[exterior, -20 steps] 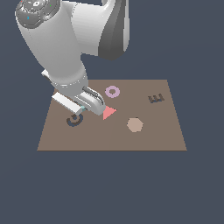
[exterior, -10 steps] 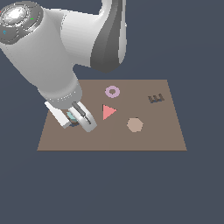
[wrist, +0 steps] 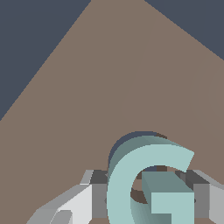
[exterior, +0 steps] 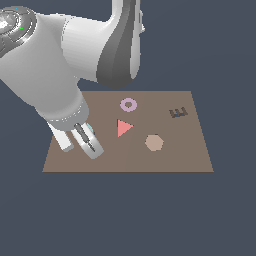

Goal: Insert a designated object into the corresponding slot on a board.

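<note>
Slot [wrist: 131, 139] mostly hidden behind gripper-held [wrist: 146, 199] teal G [wrist: 127, 183].

The only readable signs are two letter shapes: a dark E-shaped recess [exterior: 178, 113] sunk into the brown board [exterior: 190, 155] near its far corner, and the teal G-shaped piece [wrist: 151, 183] standing over that board.

Bulky white rounded arm links, dark grey joint band, pale grey pincer [exterior: 86, 141] with black finger pads.
</note>
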Controlling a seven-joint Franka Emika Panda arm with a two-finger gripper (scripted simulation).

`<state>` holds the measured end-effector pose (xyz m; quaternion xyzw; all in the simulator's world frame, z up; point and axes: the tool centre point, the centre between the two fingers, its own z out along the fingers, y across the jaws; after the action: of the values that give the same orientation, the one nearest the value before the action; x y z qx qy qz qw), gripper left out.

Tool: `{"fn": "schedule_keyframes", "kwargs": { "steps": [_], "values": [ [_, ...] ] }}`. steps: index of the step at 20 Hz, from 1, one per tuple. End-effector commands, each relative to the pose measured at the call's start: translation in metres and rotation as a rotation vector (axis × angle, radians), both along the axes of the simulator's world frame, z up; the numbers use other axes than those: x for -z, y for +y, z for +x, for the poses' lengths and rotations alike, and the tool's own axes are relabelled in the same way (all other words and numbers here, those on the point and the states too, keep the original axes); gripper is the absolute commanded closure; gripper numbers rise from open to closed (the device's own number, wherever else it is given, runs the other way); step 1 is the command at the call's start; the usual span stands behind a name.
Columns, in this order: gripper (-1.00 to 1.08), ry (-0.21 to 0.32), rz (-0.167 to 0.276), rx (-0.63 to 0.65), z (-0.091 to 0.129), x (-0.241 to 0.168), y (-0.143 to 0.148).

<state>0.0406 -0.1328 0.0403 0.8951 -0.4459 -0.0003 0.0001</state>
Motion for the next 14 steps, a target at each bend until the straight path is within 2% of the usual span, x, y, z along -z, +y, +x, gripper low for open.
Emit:
{"fn": "schedule_keyframes", "kwargs": {
  "steps": [1,8,9,14],
  "values": [
    [1.08,0.0,0.0,0.0,0.0,0.0,0.0],
    [1.08,0.0,0.001,0.005,0.0007,0.0099,-0.0005],
    [-0.92,0.0,0.001,0.005,0.0007,0.0099,-0.0005],
    [-0.92,0.0,0.001,0.005,0.0007,0.0099,-0.0005]
  ]
}}
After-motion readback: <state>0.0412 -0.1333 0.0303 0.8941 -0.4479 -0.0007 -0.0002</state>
